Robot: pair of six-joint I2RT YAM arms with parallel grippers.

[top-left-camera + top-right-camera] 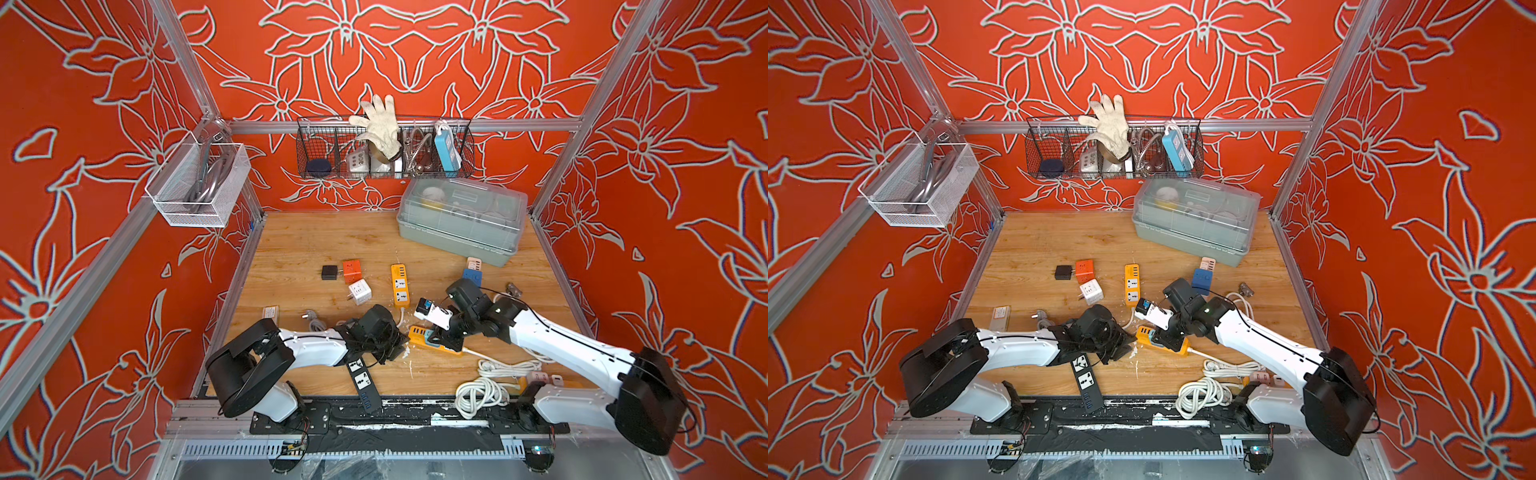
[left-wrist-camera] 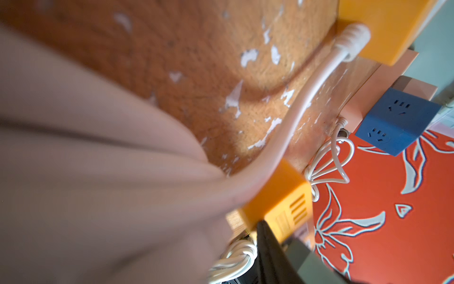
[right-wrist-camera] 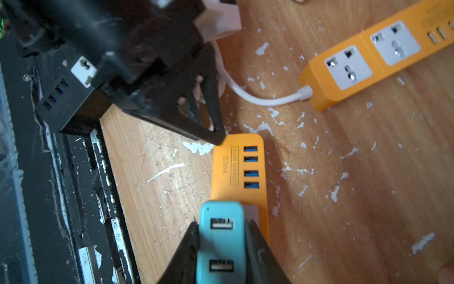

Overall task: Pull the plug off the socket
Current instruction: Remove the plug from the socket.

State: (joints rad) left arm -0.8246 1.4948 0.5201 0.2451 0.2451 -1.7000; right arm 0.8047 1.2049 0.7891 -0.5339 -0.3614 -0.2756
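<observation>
On the worktop (image 1: 311, 241): grey lidded box (image 1: 461, 232), blue cube socket (image 1: 472, 277), coiled white cable (image 1: 478, 395); above, white glove (image 1: 376, 122) in wire basket (image 1: 316, 141).

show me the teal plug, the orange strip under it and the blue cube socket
teal plug (image 3: 221, 246): right wrist view, its face between the two usb ports
orange strip (image 3: 222, 177): right wrist view, top face beside the usb ports
blue cube socket (image 2: 395, 123): left wrist view, face with socket holes

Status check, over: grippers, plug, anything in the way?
Right gripper shut on teal plug. Left gripper shut, tip against orange strip end. Plug seated in strip, not yet out. White cable lies clear of it.
</observation>
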